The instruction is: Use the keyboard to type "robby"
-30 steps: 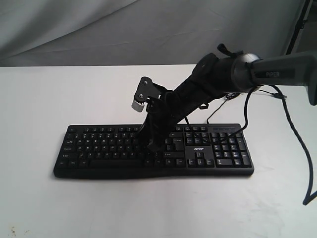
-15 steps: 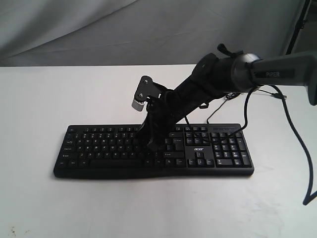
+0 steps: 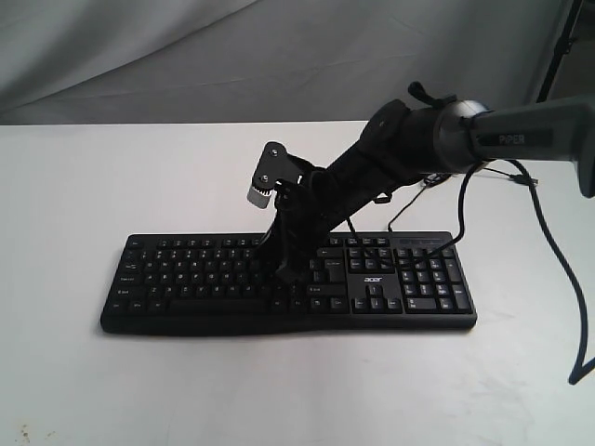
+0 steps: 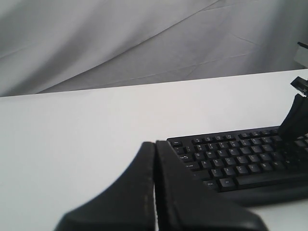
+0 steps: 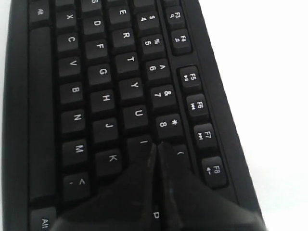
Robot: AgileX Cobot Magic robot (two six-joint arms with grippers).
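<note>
The black keyboard (image 3: 186,279) lies flat across the middle of the white table, its number pad and "acer" logo to the right. My right gripper (image 3: 286,276) reaches in from the right and points steeply down at the letter keys, right of their middle. In the right wrist view the right gripper (image 5: 156,145) is shut, its tips between the I key (image 5: 143,142) and the 9 key; the key under them is hidden. The left gripper (image 4: 155,143) is shut on nothing, off the keyboard's (image 4: 240,159) Esc end. It is out of the exterior view.
A white table (image 3: 93,390) carries the keyboard. Grey cloth (image 3: 186,56) hangs behind it. Thin black cables (image 3: 409,209) loop behind the number pad, and a thicker arm cable (image 3: 562,269) hangs at the right edge.
</note>
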